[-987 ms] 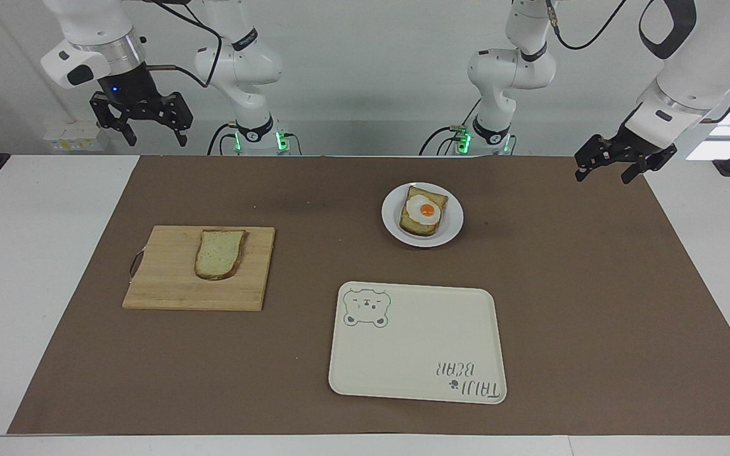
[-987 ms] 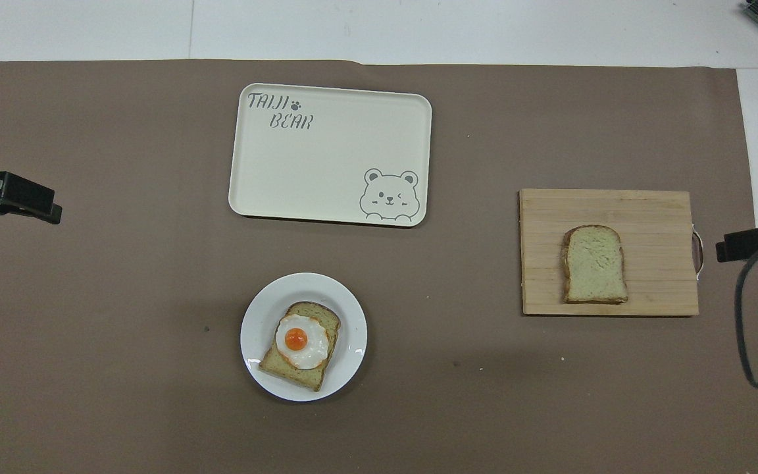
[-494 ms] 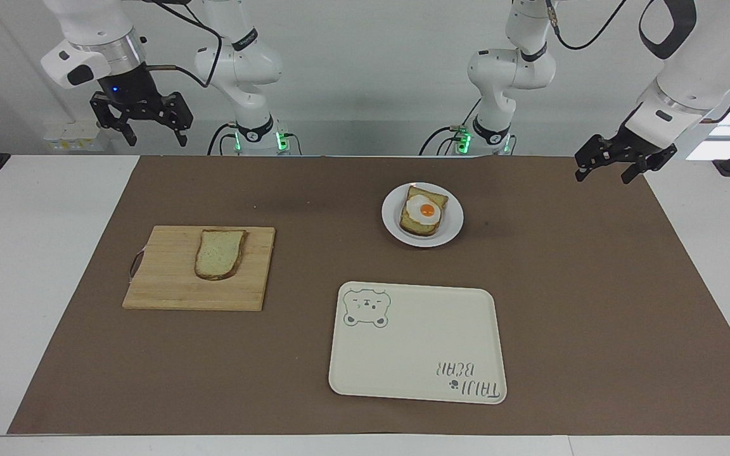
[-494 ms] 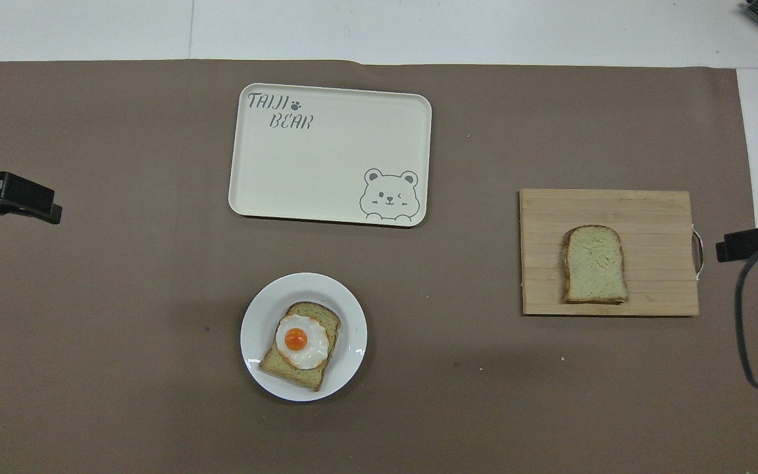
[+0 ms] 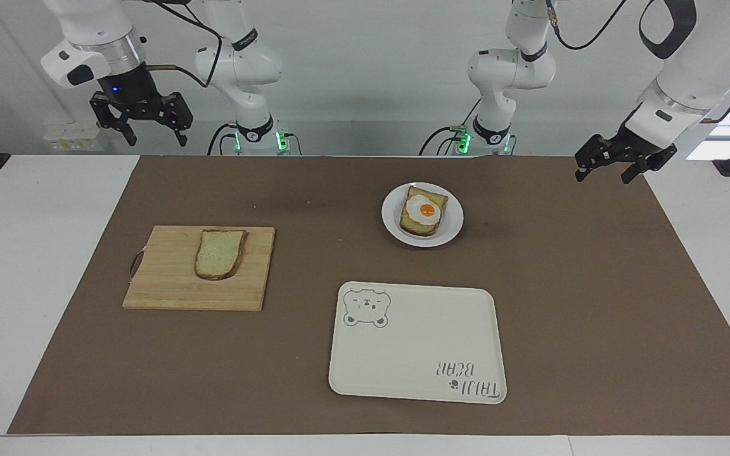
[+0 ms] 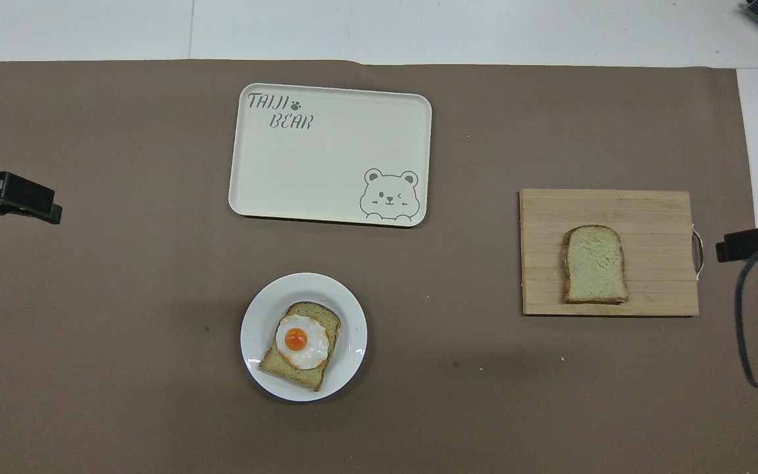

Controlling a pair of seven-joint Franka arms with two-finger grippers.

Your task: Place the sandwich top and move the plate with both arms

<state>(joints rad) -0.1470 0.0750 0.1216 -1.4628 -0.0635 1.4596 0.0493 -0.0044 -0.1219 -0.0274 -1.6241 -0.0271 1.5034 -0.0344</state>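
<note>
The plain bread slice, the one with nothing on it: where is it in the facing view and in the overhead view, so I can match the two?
Facing view: the plain bread slice lies on the wooden cutting board, at the picture's left, toward the right arm's end.
Overhead view: the same slice lies on the board, at the picture's right.
Shared landmark: the cream bear tray, farther from the robots than the white plate.
</note>
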